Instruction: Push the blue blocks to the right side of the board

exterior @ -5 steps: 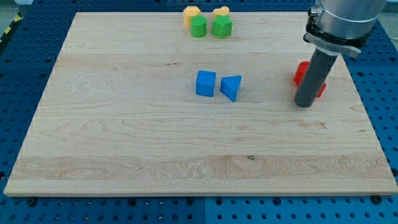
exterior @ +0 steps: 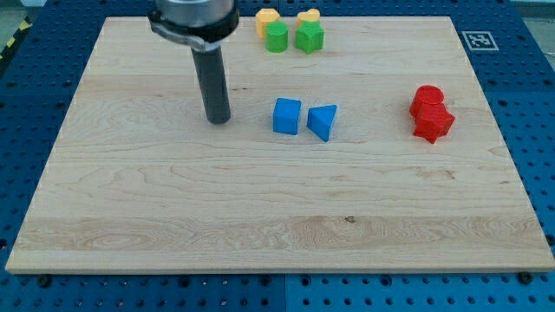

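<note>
A blue cube (exterior: 287,116) and a blue triangular block (exterior: 323,121) lie side by side near the board's middle, a small gap between them. My tip (exterior: 218,119) rests on the board to the left of the blue cube, about a block's width and a half away, at the same height in the view. The dark rod rises from it toward the view's top.
Two yellow blocks (exterior: 267,17) (exterior: 308,16) and two green blocks (exterior: 277,37) (exterior: 310,37) sit at the board's top edge. Two red blocks (exterior: 427,98) (exterior: 434,122) lie touching near the right side. A tag (exterior: 478,40) marks the top right corner.
The rod has moved from the right side, in front of the red blocks, across to the left of the blue cube. The red blocks now show fully. No block has moved.
</note>
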You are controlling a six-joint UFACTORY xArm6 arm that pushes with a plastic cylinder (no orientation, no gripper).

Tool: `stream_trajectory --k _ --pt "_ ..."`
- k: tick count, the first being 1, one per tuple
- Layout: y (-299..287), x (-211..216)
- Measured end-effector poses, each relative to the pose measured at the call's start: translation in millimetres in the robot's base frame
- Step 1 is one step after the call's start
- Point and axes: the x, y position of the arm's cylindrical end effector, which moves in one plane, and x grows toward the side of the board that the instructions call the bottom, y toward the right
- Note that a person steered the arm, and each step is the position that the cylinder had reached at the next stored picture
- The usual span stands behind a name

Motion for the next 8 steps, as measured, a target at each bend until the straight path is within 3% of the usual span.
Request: stream_trajectory --k 1,3,8 --pt "8 0" --pt "107 0" --pt "155 19"
